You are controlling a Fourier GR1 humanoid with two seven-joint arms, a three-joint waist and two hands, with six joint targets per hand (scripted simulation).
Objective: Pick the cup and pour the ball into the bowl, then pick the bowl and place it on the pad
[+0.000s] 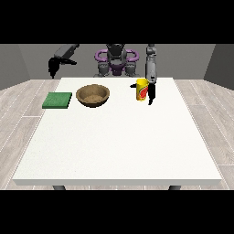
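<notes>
Front view looks across a broad white table (pixel 119 141) toward the robot (pixel 116 59), which stands small at the top centre of the frame, behind the far edge.

Right of centre in the upper part of the frame a yellow cup (pixel 142 89) with a red mark on its side stands upright on the table, near the far edge. The hand at the view's right (pixel 151 93) hangs straight down from its grey forearm just beside the cup, on the cup's right, and seems to touch its wall; from here I cannot tell whether the fingers have closed on the cup or only rest alongside it. The ball is not visible from this angle; the cup's inside is hidden.

To the left of the cup, well apart from it, sits a brown bowl (pixel 93 95), round and shallow, its opening facing up. Further left again, near the table's left edge, a green pad (pixel 57 100) lies flat; bowl and pad are close but not touching.

The hand at the view's left (pixel 53 66) is raised off the table in the upper left of the frame, beyond the table's far left corner and above the grey floor. It holds nothing, and how its fingers lie I cannot make out.
</notes>
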